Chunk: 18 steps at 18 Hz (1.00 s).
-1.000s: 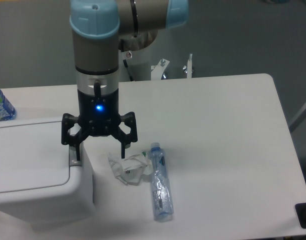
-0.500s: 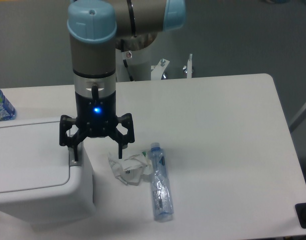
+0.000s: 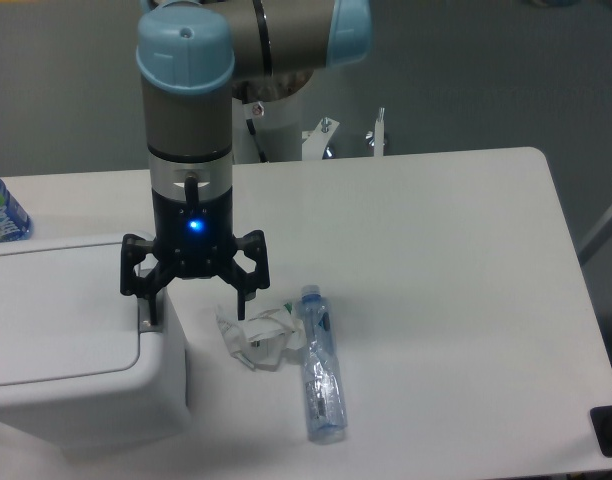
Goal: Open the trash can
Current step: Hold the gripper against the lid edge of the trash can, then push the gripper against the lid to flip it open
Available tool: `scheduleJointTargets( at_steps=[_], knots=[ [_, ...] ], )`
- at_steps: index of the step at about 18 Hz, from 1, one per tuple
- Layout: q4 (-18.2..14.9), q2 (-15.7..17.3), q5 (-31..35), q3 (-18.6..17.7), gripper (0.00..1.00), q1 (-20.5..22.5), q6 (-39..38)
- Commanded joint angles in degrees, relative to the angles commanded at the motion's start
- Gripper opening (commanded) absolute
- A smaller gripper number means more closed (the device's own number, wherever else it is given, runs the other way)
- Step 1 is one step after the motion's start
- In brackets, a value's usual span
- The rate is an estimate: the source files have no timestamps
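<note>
The trash can (image 3: 76, 345) is a large boxy white bin at the left of the table, its flat lid down. A small grey latch tab (image 3: 147, 324) sits at the lid's right edge. My gripper (image 3: 193, 312) hangs open over the bin's right edge, pointing down at a tilt. Its left finger (image 3: 146, 305) reaches the latch tab; I cannot tell if it touches. Its right finger (image 3: 241, 300) hangs over the table just right of the bin.
A crumpled clear wrapper (image 3: 258, 335) lies right of the bin. A clear plastic bottle (image 3: 320, 365) lies on its side beside the wrapper. Another bottle with a blue label (image 3: 3, 212) stands at the far left behind the bin.
The gripper has barely moved over the last second and stays open. Nothing else has moved.
</note>
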Motion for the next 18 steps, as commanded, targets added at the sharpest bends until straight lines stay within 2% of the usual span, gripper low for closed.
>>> scheduleJointTargets(
  at_steps=[12,15,18],
  knots=[
    [0.09,-0.26,0.0,0.17,1.0,0.0,0.09],
    [0.09,0.26,-0.09,1.66,1.0,0.09,0.09],
    [0.0,0.53,-0.35,3.86,1.0,2.63,0.09]
  ],
)
